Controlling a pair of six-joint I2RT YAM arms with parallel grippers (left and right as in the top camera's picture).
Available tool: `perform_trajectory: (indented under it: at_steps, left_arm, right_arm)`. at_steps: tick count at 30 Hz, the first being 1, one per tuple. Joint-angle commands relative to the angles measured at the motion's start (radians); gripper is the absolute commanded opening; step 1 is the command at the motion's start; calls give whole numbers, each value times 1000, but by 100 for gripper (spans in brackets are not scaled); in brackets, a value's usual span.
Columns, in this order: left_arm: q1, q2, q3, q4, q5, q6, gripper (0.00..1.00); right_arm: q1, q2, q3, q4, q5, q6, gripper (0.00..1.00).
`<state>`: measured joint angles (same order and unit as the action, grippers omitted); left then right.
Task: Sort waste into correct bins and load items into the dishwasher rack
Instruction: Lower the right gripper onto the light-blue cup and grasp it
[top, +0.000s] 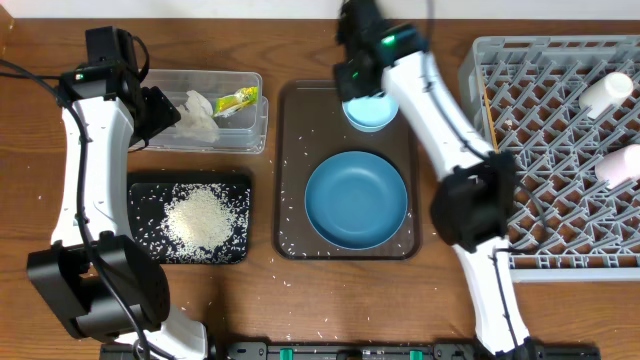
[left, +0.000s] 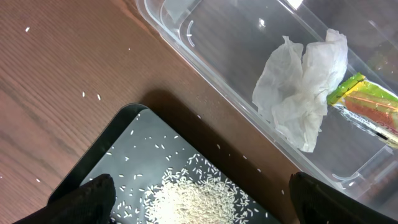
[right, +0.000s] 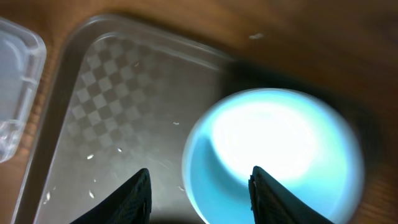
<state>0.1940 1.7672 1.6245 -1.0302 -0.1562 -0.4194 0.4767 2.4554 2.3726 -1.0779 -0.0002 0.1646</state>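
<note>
The left arm (top: 85, 170) and right arm (top: 430, 100) are built alike, with smooth white tubular links between bulky matt black joint housings (top: 475, 205), and the right arm carries a small green light (top: 385, 40) near its wrist. Thin black cables (top: 30, 80) run off the left arm's upper joint. The left end effector (left: 199, 202) and right end effector (right: 202, 199) appear in the wrist views as pairs of textured black fingers (left: 87, 202), with rounded tips on the left and tapering tips on the right.
</note>
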Motion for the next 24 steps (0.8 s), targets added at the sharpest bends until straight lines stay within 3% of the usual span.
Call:
perform_trajectory:
  at_steps: [1, 12, 16, 20, 24]
  left_arm:
    - [3, -22, -4, -5, -1, -9, 92]
    - [3, -22, -4, -5, -1, -9, 92]
    - [3, -22, -4, -5, -1, -9, 92]
    - [3, -22, -4, -5, -1, -9, 92]
    - [3, -22, -4, -5, -1, -9, 92]
  right_arm:
    - [45, 42, 1, 12, 74, 50, 50]
    - [99, 124, 1, 9, 218, 106, 44]
    - [92, 124, 1, 4, 218, 109, 37]
    - [92, 123, 2, 5, 218, 108, 38]
    - [88, 122, 2, 5, 218, 108, 47]
